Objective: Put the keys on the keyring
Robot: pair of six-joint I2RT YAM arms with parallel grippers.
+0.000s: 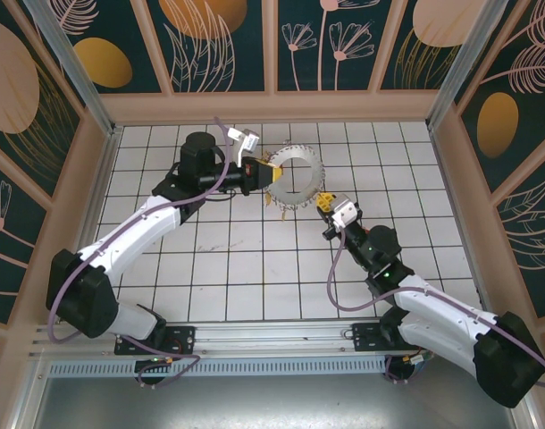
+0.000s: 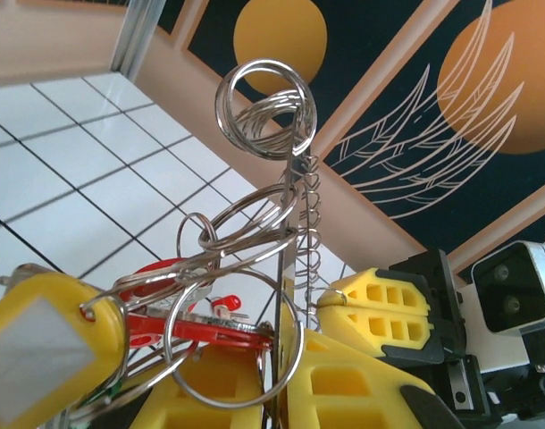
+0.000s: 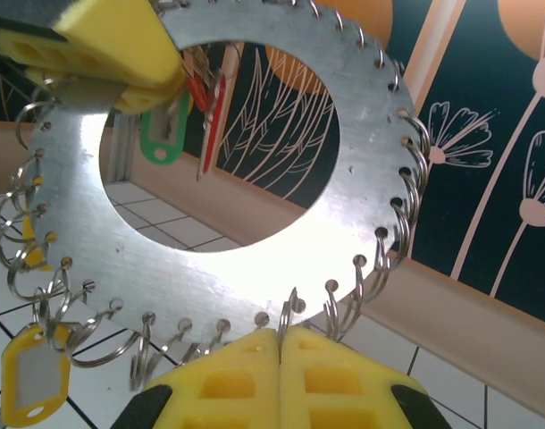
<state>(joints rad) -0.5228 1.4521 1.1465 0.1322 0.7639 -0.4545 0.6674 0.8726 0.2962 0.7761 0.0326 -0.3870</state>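
While our left fingers point(image 1: 271, 170) clamp the far-left rim of the keyring point(image 1: 299, 155) and our right fingers point(image 1: 324, 202) pinch its near-right edge, we see it held over the tiled worktop point(image 1: 237, 259), open tiles all around, keys point(image 3: 210, 107) dangling beside the left grip.

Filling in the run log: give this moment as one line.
keyring held by both | left gripper shut on left rim | right gripper shut on near rim | keys hang from rim
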